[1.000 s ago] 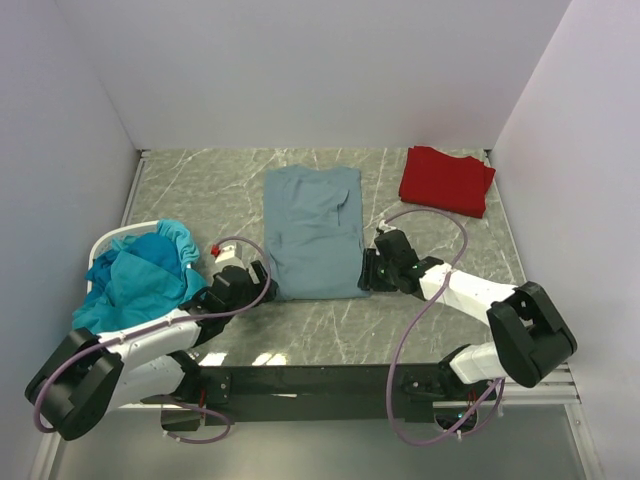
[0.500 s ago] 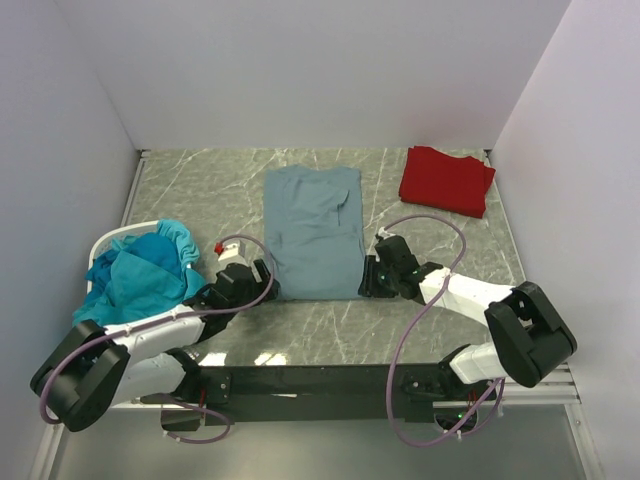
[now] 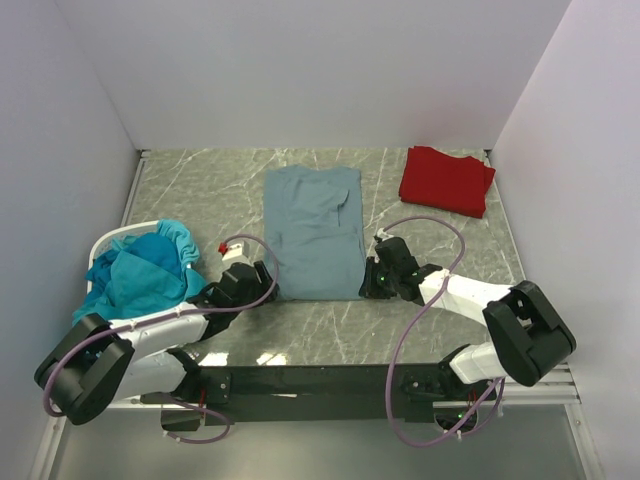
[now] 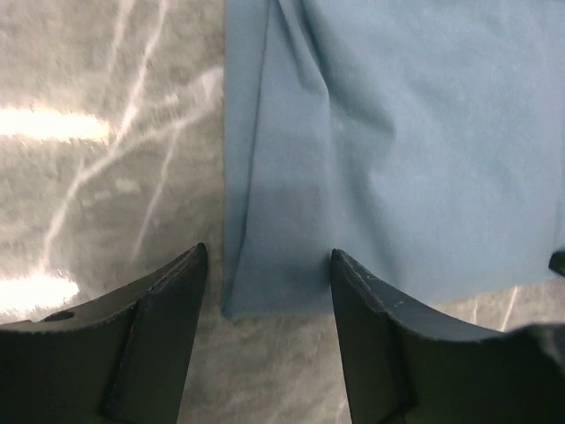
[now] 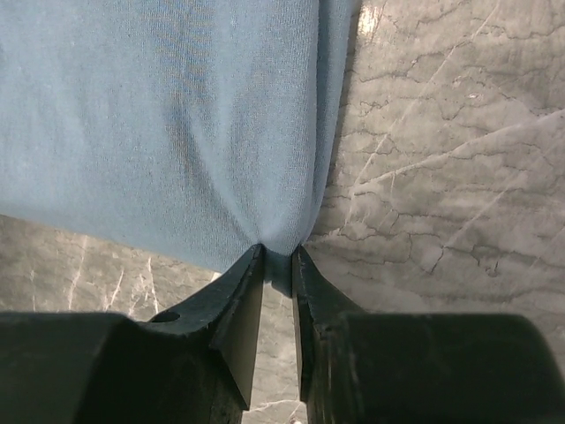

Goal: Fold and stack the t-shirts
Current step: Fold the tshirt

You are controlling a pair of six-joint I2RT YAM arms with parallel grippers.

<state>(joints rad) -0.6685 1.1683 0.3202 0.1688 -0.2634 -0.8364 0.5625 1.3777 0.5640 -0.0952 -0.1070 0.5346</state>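
Soft slate-blue t-shirt (image 3: 312, 235), long rectangle, right tool (image 5: 278, 258) pinching corner, marbled table (image 3: 190, 190)

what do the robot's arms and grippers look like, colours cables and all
The left arm and right arm have white links with bulky black joint housings. A thin lilac cable loops loosely along each. A small red mark sits near the left wrist. The left gripper and right gripper each have two matte black, wedge-shaped fingers tapering to the tips.

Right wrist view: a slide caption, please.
Right jaws pinch a corner of the blue shirt on the marble table.
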